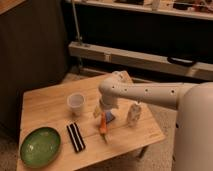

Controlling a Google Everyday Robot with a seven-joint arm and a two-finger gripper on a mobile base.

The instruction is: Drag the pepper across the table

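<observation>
The pepper is a slim orange-red toy with a greenish tip and lies on the light wooden table near its front middle. My gripper hangs from the white arm and sits right over the pepper's upper end, without touching it. A pale blue flat piece lies just right of the pepper.
A white cup stands left of the gripper. A small white bottle stands to its right. A black striped bar and a green plate lie at the front left. The table's front edge is close below the pepper.
</observation>
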